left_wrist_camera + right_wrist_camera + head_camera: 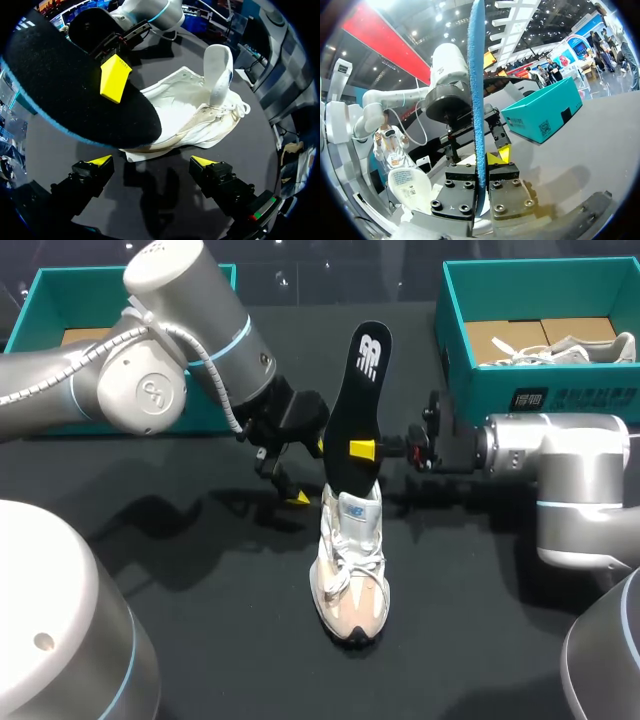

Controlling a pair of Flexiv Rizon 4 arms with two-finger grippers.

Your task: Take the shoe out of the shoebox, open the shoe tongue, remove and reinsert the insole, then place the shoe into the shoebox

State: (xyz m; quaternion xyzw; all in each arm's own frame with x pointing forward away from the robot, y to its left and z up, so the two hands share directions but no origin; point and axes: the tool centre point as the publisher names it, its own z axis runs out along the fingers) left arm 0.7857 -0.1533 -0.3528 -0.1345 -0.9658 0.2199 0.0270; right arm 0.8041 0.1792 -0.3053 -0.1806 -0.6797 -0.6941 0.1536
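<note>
Light comes from overhead, fairly even. The black table (pixel 200 640) reads dark and matte; we get soft shadows on it left of the shoe (pixel 350 560), under our left arm (pixel 150 390). The arm's shell catches bright highlights. Our left wrist view: insole (pixel 75 85) nearly pure black, white shoe bright. Our right wrist view: ceiling lamps (pixel 439 17) flare hard.

Item: insole (pixel 476 75), blue-edged, upright and edge-on, clamped from both sides by the right gripper (pixel 481 167). Just beyond it: left arm (pixel 445 95), facing this way. Beside and below the gripper: white shoe (pixel 407 185). Farther off on the table (pixel 600 145): teal shoebox (pixel 542 117).
</note>
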